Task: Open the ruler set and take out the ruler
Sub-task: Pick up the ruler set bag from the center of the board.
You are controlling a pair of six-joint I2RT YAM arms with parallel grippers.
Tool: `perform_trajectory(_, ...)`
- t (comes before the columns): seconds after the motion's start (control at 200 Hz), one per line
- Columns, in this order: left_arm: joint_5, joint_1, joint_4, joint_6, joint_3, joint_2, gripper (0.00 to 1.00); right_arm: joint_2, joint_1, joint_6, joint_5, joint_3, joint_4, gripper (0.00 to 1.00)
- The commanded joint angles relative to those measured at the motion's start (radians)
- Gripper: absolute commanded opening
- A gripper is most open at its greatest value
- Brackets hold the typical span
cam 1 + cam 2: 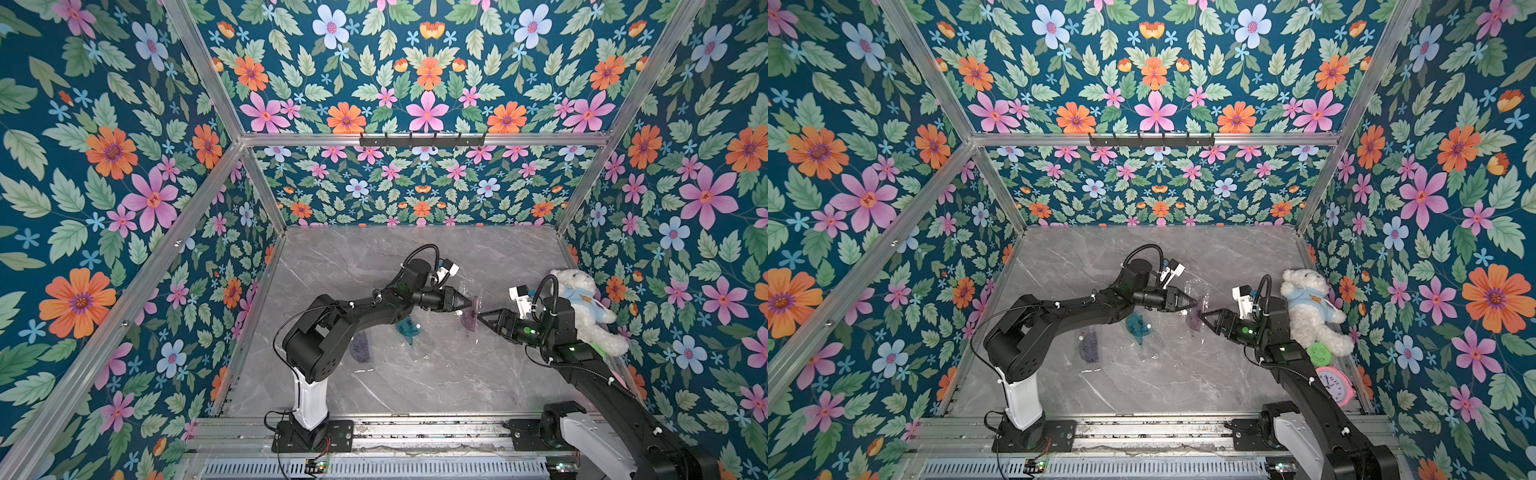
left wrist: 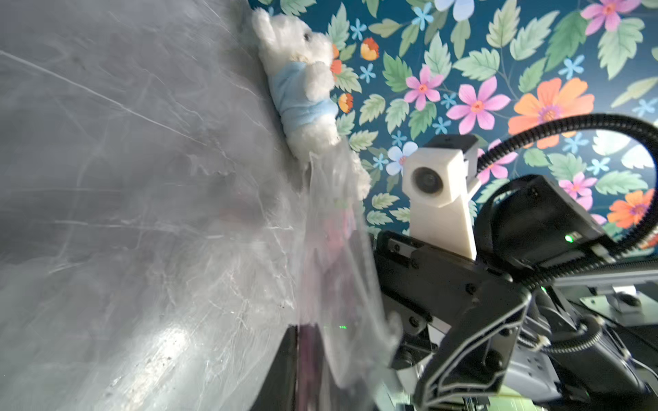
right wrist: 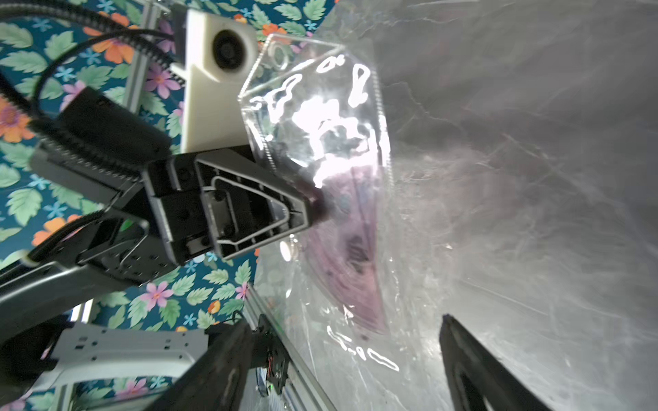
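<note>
The ruler set is a clear plastic pouch (image 1: 471, 300) (image 3: 320, 117), held up above the table. A purple ruler (image 3: 350, 259) (image 1: 1196, 321) shows inside it. My left gripper (image 1: 470, 306) (image 1: 1195, 306) (image 2: 306, 345) is shut on the pouch's side, pinching plastic and the purple piece together. My right gripper (image 1: 480, 318) (image 1: 1203, 317) (image 3: 345, 370) is open. Its fingertips (image 3: 463, 352) stand on either side of the pouch's lower end and do not touch it. A teal protractor (image 1: 405, 329) and a purple set square (image 1: 360, 348) lie flat on the table beneath the left arm.
A white teddy bear (image 1: 582, 309) (image 2: 299, 82) in a blue shirt leans on the right wall behind the right arm. A green round object (image 1: 1319, 353) and a pink alarm clock (image 1: 1334, 384) lie by that wall. Grey marble table (image 1: 415, 386).
</note>
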Motion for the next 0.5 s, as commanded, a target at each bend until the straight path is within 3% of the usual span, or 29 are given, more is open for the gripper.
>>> perform_trajectory(0.0,0.107,0.005,-0.008,0.013,0.008,-0.007,0.19,-0.021,0.0,-0.005,-0.082,-0.009,0.118,0.86)
perform_trajectory(0.285,0.108,0.006,0.009,-0.01,0.002,-0.019,0.15,-0.081,0.0,-0.06,0.027,-0.032,0.042,0.87)
perform_trajectory(0.495,0.104,0.005,0.029,-0.041,0.013,-0.03,0.18,-0.091,0.0,-0.058,0.04,-0.08,0.092,0.87)
